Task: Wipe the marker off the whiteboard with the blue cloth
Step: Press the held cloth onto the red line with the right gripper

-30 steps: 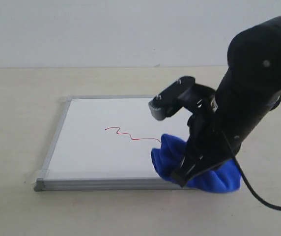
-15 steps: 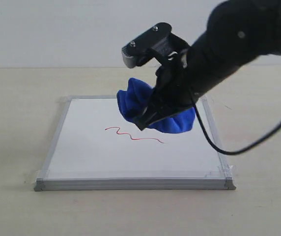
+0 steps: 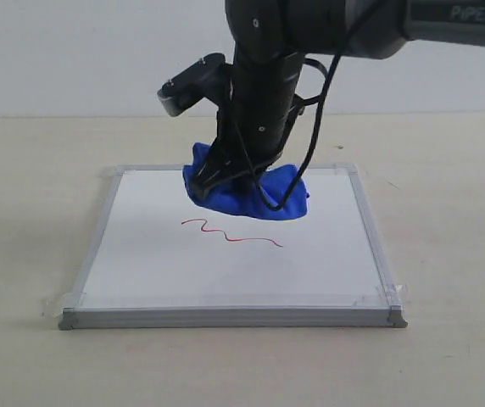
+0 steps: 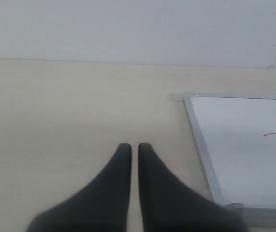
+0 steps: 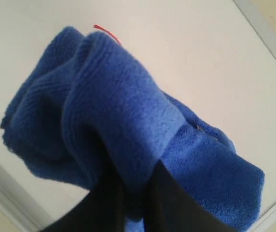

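The square whiteboard lies flat on the table, silver-framed with tape at its corners. A thin red wavy marker line runs across its middle. My right gripper is shut on the bunched blue cloth, which hangs in the air over the board. In the right wrist view the cloth fills the frame, and one end of the red line peeks past it. My left gripper hovers over bare table beside the board's corner, its fingers nearly together with nothing between them.
The beige table surrounds the board on all sides, with a pale wall behind. The right arm's black cable loops down beside the cloth.
My right gripper carried the cloth from the board's near right corner up and leftwards, and still holds it in the air above the board.
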Robot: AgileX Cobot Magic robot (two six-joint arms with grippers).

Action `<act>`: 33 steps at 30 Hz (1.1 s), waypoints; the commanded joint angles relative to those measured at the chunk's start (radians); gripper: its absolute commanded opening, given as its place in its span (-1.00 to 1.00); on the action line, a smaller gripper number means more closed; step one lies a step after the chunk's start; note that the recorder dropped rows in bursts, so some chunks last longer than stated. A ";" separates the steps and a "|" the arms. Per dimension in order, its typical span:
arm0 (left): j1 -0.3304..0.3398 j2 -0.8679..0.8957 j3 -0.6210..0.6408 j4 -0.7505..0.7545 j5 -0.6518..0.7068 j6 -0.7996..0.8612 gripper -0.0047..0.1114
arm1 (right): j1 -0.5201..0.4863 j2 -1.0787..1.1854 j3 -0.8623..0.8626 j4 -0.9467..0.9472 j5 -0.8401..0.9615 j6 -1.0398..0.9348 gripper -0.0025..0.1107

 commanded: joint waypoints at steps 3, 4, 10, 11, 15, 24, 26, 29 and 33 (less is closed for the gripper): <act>0.001 -0.003 0.004 0.003 -0.013 0.000 -0.84 | -0.078 0.110 -0.043 0.033 0.062 -0.022 -0.96; 0.001 -0.003 0.004 0.003 -0.013 0.000 -0.84 | -0.093 0.127 -0.043 0.060 0.074 -0.028 -0.96; 0.001 -0.003 0.004 0.003 -0.013 0.000 -0.84 | -0.128 0.202 -0.042 0.149 0.097 -0.067 -0.96; 0.001 -0.003 0.004 0.003 -0.013 0.000 -0.84 | -0.128 0.212 -0.042 0.152 0.109 -0.078 -0.96; 0.001 -0.003 0.004 0.003 -0.013 0.000 -0.84 | -0.128 0.269 -0.042 0.260 0.203 -0.227 -0.96; 0.001 -0.003 0.004 0.003 -0.013 0.000 -0.84 | -0.128 0.285 -0.042 0.301 0.154 -0.295 -0.96; 0.001 -0.003 0.004 0.003 -0.013 0.000 -0.84 | -0.128 0.285 -0.042 0.131 0.083 -0.156 -0.96; 0.001 -0.003 0.004 0.003 -0.013 0.000 -0.84 | -0.128 0.285 -0.042 -0.136 0.012 0.015 -0.96; 0.001 -0.003 0.004 0.003 -0.013 0.000 -0.84 | -0.128 0.285 -0.042 -0.292 -0.031 0.114 -0.96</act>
